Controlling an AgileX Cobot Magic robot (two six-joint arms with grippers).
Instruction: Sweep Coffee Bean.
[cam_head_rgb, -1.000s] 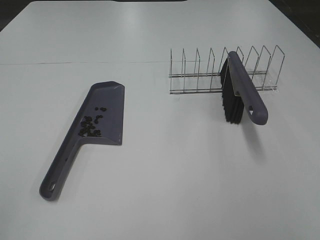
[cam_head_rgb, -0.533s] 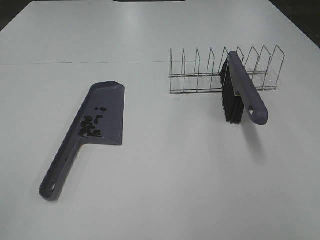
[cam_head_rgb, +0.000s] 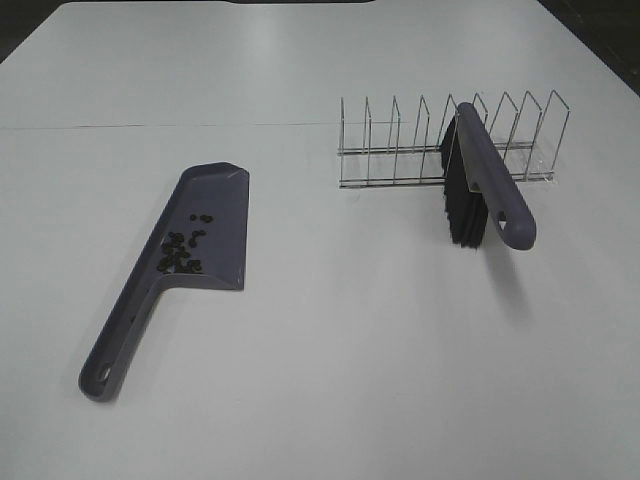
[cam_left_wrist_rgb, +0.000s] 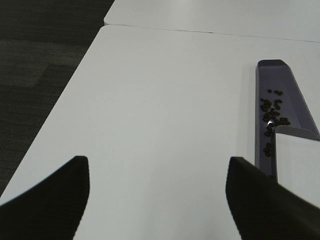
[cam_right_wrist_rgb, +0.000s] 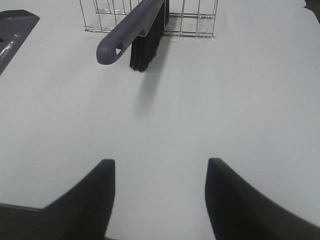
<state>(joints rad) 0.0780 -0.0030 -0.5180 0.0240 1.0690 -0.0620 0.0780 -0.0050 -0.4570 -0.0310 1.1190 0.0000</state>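
Note:
The purple-grey dustpan (cam_head_rgb: 200, 235) lies on the white table (cam_head_rgb: 350, 330) at the left, handle toward the front. The coffee beans (cam_head_rgb: 182, 250) lie in a small heap in its pan; they also show in the left wrist view (cam_left_wrist_rgb: 272, 115). The purple brush (cam_head_rgb: 490, 185) with black bristles (cam_head_rgb: 462, 210) leans in the wire rack (cam_head_rgb: 400, 150) at the right. My left gripper (cam_left_wrist_rgb: 157, 195) is open and empty, well short of the dustpan (cam_left_wrist_rgb: 280, 100). My right gripper (cam_right_wrist_rgb: 160, 200) is open and empty, well short of the brush (cam_right_wrist_rgb: 132, 30). Neither gripper shows in the exterior view.
The wire rack (cam_right_wrist_rgb: 150, 15) stands at the back right with several slots. The table's left edge (cam_left_wrist_rgb: 75, 85) drops to dark floor. A seam (cam_head_rgb: 160, 125) runs across the table behind the dustpan.

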